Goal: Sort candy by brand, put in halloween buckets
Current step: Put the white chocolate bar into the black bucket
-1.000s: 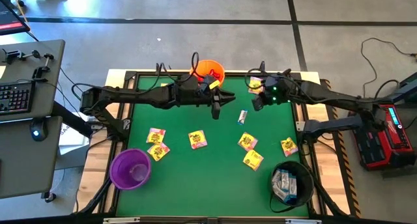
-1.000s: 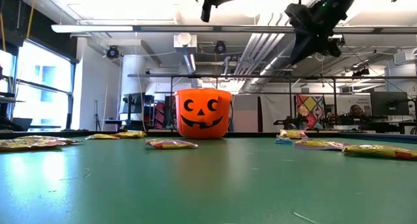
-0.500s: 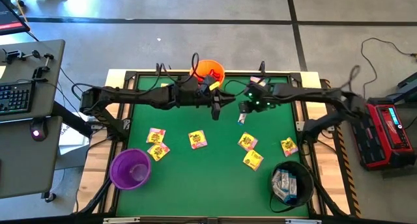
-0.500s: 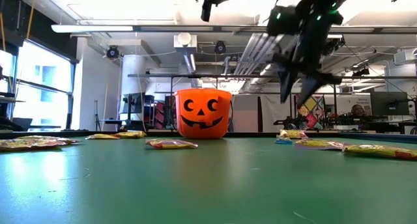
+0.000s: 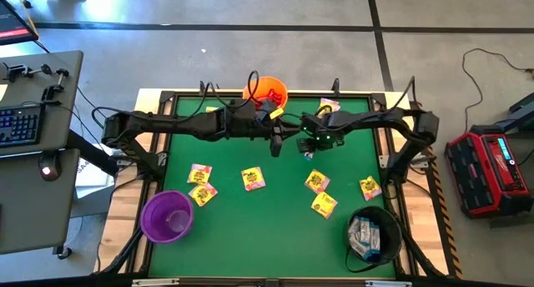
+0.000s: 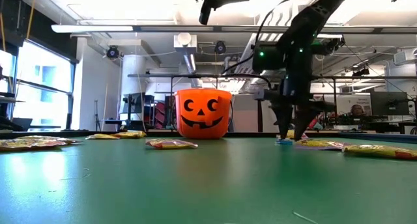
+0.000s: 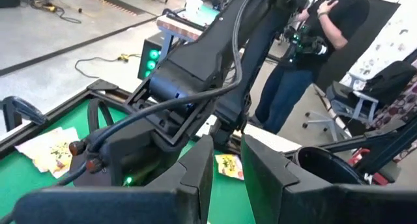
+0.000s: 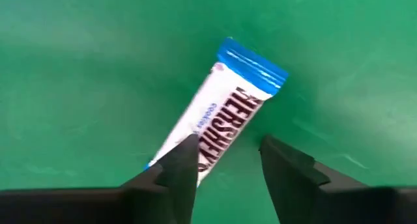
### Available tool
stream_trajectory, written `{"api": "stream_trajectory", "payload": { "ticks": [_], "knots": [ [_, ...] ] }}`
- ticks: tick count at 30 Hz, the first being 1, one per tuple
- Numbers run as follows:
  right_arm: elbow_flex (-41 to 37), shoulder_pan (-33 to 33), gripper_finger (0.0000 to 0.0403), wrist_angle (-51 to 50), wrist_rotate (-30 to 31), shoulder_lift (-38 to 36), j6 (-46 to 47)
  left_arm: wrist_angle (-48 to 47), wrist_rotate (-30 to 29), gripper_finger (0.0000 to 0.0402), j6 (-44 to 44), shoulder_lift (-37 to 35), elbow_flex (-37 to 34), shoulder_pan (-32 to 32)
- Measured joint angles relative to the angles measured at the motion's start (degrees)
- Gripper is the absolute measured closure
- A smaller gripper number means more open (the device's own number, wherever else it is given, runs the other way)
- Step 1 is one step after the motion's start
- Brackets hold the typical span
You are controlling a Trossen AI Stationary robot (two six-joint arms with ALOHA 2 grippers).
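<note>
A white-blue candy bar [image 8: 218, 116] lies flat on the green table [image 5: 250, 229], right of centre [image 5: 310, 150]. My right gripper [image 8: 228, 152] is open and points down over it, low above the table [image 6: 290, 129], one finger on each side of the bar's near half. My left gripper [image 5: 278, 138] hangs high near the orange bucket [image 5: 267, 92], its fingers [image 7: 227, 152] a narrow gap apart with nothing between them. Yellow candy packets [image 5: 253, 178] lie scattered. The purple bucket [image 5: 167, 216] stands near left, the black bucket [image 5: 373, 234] near right. My right gripper comes from above with its fingers across the bar. One finger [image 8: 182, 162] overlaps the bar's long edge [image 8: 195, 136] in the wrist view. I cannot tell whether it touches the bar, which lies flat on the table.
Yellow packets lie left [image 5: 200, 183] and right [image 5: 319, 193] of centre, one near the right edge [image 5: 370, 188], one at the far edge [image 5: 329, 105]. The black bucket holds white-blue bars [image 5: 367, 237]. A person [image 7: 313, 48] stands beyond the table.
My right gripper has come down over the white-blue bar, tipping to point straight down. Its fingers have opened. The bar has stayed where it was.
</note>
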Motion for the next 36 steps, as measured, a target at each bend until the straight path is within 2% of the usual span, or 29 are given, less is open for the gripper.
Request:
{"api": "stream_trajectory", "payload": {
  "ticks": [6,16,23,30,36],
  "knots": [
    [0.13,0.02,0.0299,2.67,1.79,0.72,-1.82,-0.77,-0.02,0.0333,0.04,0.00,0.00,-0.02],
    [0.10,-0.76,0.0394,2.05,2.77,0.53,-13.99,-0.86,-0.02,0.0333,0.01,-0.02,0.00,-0.02],
    [-0.04,-0.88,0.0401,-1.08,1.34,-0.42,-21.71,-0.88,0.00,0.0332,-0.45,-0.02,0.00,-0.02],
    [-0.24,-0.87,0.0403,-3.01,-0.02,-6.36,-25.48,-0.90,-0.02,0.0332,-0.96,-0.02,0.00,-0.02],
    [-0.14,-0.87,0.0391,1.88,-0.11,-7.12,-27.26,-0.91,0.00,0.0333,-0.94,-0.02,0.00,-0.02]
  ]
}}
